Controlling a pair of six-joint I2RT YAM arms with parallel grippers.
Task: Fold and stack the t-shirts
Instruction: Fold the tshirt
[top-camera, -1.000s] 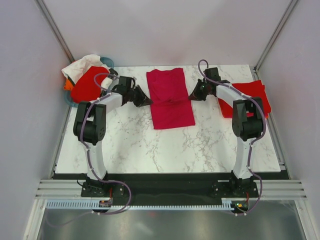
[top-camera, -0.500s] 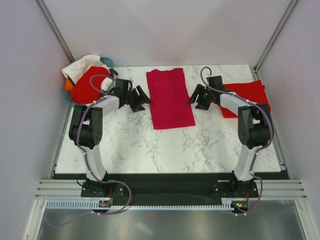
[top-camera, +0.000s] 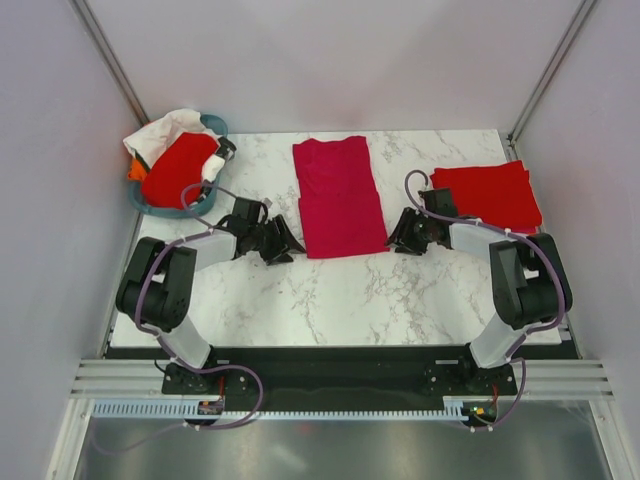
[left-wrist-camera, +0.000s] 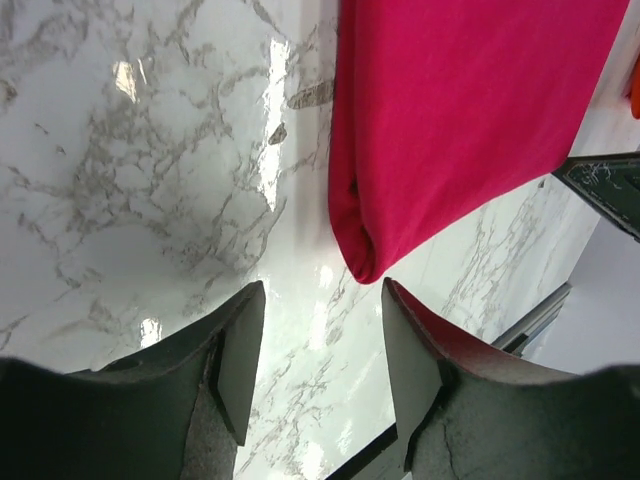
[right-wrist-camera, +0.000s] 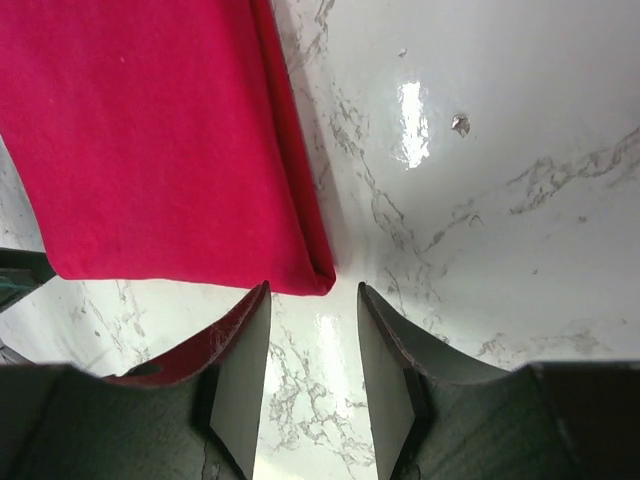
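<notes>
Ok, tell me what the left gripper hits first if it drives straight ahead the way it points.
The folded pink shirt: its near corner lies straight ahead of the left gripper, between its open jaws. Height above the table is unclear, so it might skim over the cloth.

Top view: set high up behind the arm bases (top-camera: 200, 378), looking down and forward. Far off, with the whole marble table (top-camera: 330, 300) in sight. Left wrist view: low and very close, peeking past the left gripper (left-wrist-camera: 322, 290) at the near left corner of the crimson-pink t-shirt (left-wrist-camera: 460, 120). Right wrist view: just as close, past the right gripper (right-wrist-camera: 312, 290), at the near right corner. Shared by all three: that shirt's near edge.
</notes>
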